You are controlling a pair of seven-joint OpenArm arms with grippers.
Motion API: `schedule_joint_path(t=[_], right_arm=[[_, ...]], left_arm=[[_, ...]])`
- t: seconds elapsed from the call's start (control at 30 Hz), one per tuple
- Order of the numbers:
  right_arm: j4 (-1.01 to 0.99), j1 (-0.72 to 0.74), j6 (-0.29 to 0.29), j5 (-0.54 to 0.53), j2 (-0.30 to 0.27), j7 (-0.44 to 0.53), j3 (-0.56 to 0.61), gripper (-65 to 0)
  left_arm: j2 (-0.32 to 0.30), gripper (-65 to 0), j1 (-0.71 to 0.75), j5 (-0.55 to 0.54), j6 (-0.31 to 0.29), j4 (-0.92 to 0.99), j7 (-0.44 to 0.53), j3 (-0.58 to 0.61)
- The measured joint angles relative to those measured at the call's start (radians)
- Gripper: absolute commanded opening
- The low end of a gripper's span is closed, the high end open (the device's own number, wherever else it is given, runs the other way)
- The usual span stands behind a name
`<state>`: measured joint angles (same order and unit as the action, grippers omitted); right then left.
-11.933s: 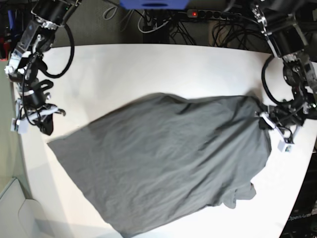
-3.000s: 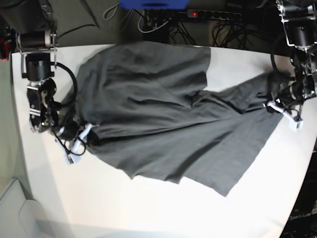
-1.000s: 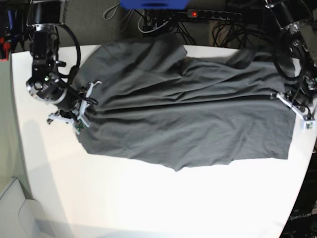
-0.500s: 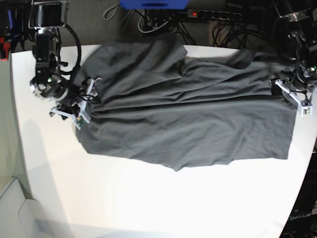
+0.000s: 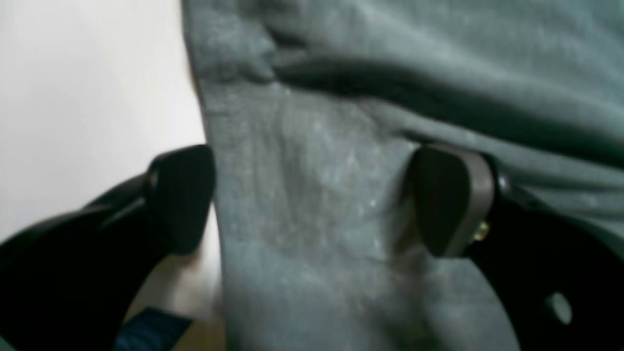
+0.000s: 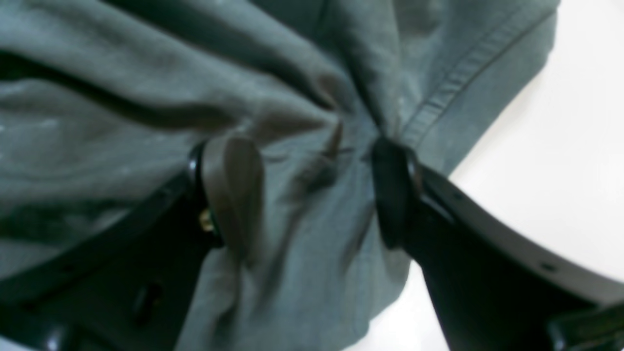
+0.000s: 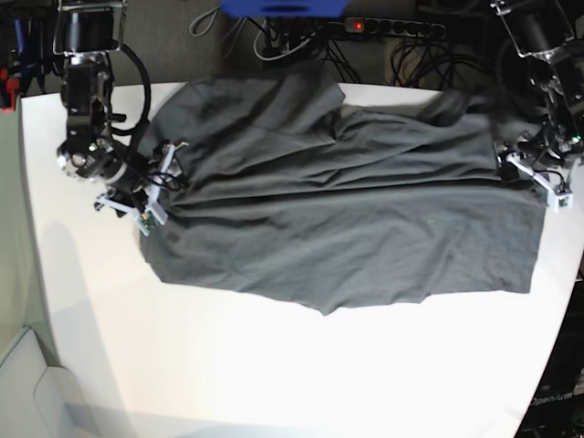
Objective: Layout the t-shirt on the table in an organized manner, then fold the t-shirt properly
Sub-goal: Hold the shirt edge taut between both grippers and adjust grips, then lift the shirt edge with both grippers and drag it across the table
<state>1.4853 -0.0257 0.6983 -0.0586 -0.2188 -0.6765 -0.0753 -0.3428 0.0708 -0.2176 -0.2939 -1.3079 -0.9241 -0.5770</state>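
Base view, both arms low at t-shirt [image 7: 347,219] ends, fingers [image 5: 451,200] apart.

Plain dark charcoal-grey t-shirt [image 7: 347,210], smooth white table [image 7: 301,374], black claw fingers [image 5: 183,195]

a robotics lab bench: two black robot arms [image 7: 87,100] bolted at the far corners of a white table [image 7: 274,365], with a tangle of cables [image 7: 301,50] and a power strip [image 7: 392,27] lit red beyond its far edge.
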Motion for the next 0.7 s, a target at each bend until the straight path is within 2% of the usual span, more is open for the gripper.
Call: schedule_joint_path(t=[0.13,0.23,0.3,0.37,0.47,0.53,0.57,0.63,0.7], right_arm=[[-0.056,0.012,-0.006,-0.028,-0.002,0.048,0.039,-26.6],[-0.112,0.040,-0.004,-0.031,-0.002,0.097,0.041,-27.0],[-0.149,0.050,-0.004,-0.035,-0.002,0.149,0.041,-30.8],[-0.180,0.055,-0.007,-0.040,-0.003,0.200,0.040,-37.7],[-0.221,0.077,-0.007,-0.053,-0.008,0.230,0.037,-54.4],[-0.240,0.095,-0.007,-0.054,-0.010,0.228,0.037,-64.1],[-0.241,0.098,-0.007,-0.054,-0.010,0.221,0.039,-65.0],[-0.240,0.109,-0.006,-0.053,-0.010,0.205,0.039,-64.9],[-0.225,0.124,0.005,-0.042,-0.009,0.169,0.039,-65.0]], left_arm=[[0.004,-2.6,-0.022,0.039,0.010,0.051,0.106,0.050],[0.000,-12.2,-0.028,0.032,0.010,0.084,0.182,0.089],[-0.001,-25.8,-0.032,0.021,0.003,0.098,0.209,0.110],[0.003,-41.5,-0.039,0.012,-0.008,0.110,0.219,0.119],[0.020,-65.0,-0.053,0.035,-0.003,0.110,0.223,0.123],[0.022,-64.2,-0.055,0.047,-0.002,0.107,0.223,0.123],[0.023,-62.9,-0.055,0.049,-0.001,0.098,0.218,0.123],[0.030,-65.0,-0.066,0.069,0.006,0.074,0.179,0.124],[0.032,-64.6,-0.078,0.090,0.006,0.035,0.094,0.129]])
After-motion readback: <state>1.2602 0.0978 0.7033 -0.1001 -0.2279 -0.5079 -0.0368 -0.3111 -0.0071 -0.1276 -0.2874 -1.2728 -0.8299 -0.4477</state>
